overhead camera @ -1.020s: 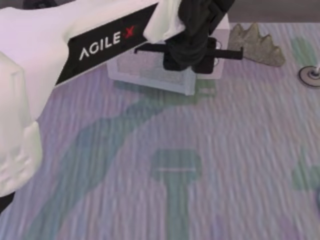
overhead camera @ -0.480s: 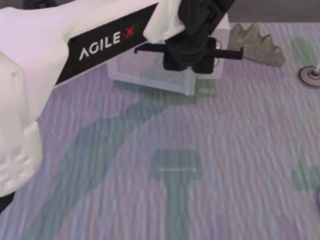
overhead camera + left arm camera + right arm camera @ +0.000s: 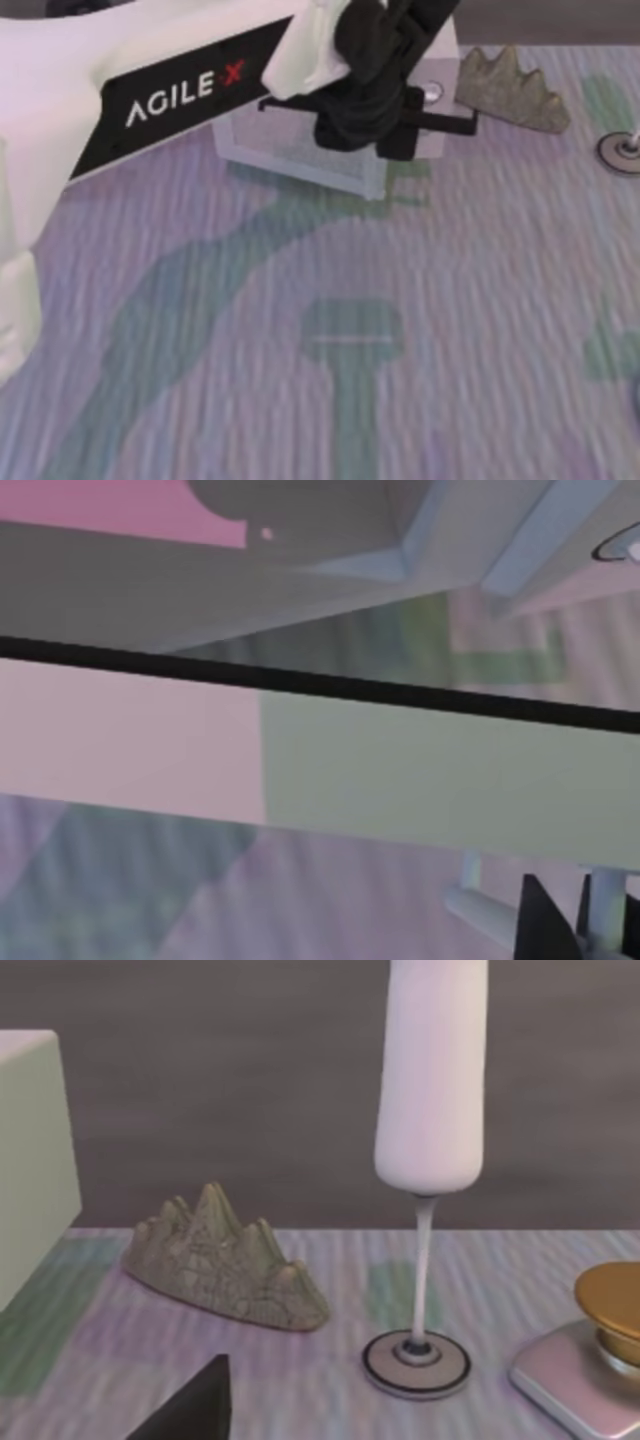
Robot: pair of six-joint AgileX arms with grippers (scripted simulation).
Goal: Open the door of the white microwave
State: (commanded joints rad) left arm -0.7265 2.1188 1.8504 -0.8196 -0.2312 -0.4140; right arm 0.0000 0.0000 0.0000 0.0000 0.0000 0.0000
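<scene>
White microwave point(image 3: 330, 140) at table's far edge, centre; left gripper point(image 3: 385, 120) at its door point(image 3: 300, 150), finger state cannot be told. Door judged rigid, hinged, light; best hooked at its free edge; right arm parked.

Left arm shell point(image 3: 60, 90): big, smooth white casing, rounded at the edges.
Marking: black band along the link, "AGILE" in white letters, a red X after it.
Wrist point(image 3: 365, 85): bulky black housing, thin black bar jutting out either side.
Right pincer point(image 3: 190, 1410): only a dark pointed fingertip showing.
</scene>
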